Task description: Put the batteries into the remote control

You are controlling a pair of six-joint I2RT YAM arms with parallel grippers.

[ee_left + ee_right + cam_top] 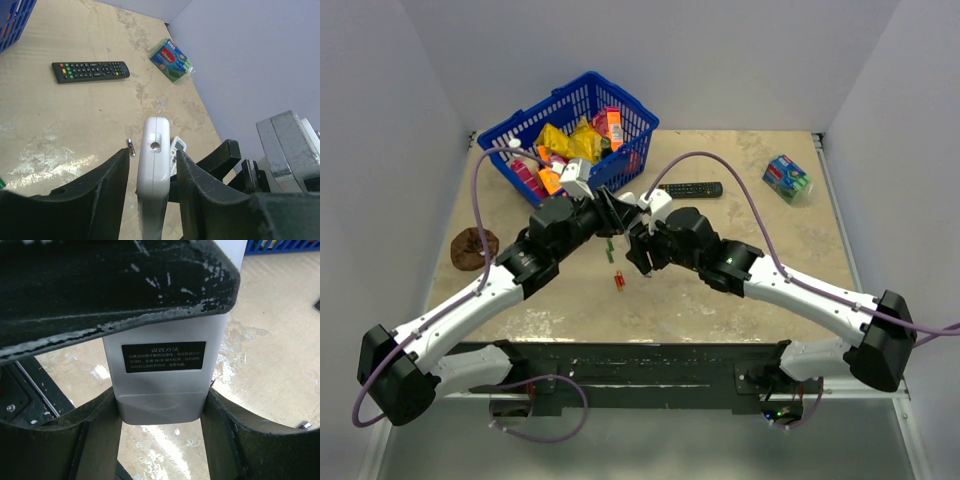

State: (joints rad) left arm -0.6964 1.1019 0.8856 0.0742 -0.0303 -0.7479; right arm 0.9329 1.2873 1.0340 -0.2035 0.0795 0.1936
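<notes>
Beige marbled tabletop (770, 280) fills most of the overhead view, pale walls round it. White-and-black left arm (470, 310) and right arm (810, 295) reach in from the bottom corners and meet just above frame centre. Blue plastic mesh basket (620, 168) sits upper left, stuffed with bright snack packs. Long black remote (690, 188) with coloured buttons lies flat to the right of the basket. Green-and-blue wrapped packet (787, 178) is further toward the upper right. Brown lumpy object (473, 247) sits near the left edge of the tabletop. White rectangular plastic remote control (162, 340) is held up off the tabletop where the arms meet. Its plain back, with a black label of white print, faces the right wrist camera. Right fingers (225, 440) press on both long sides at its rounded lower end, gripping it. Left fingers (107, 195) flank the same remote, which is seen edge-on in the left wrist view. They sit very close on each side, with thin slivers of gap at the tips; cannot tell whether they pinch lower down. Batteries lie loose on the tabletop. Slim green battery (610, 247) is just below the meeting point in the overhead view. Red-orange battery (619, 281) is a little lower in the frame, near it but apart. Dark battery with a metal cap (131, 147) lies just left of the remote in the left wrist view.
</notes>
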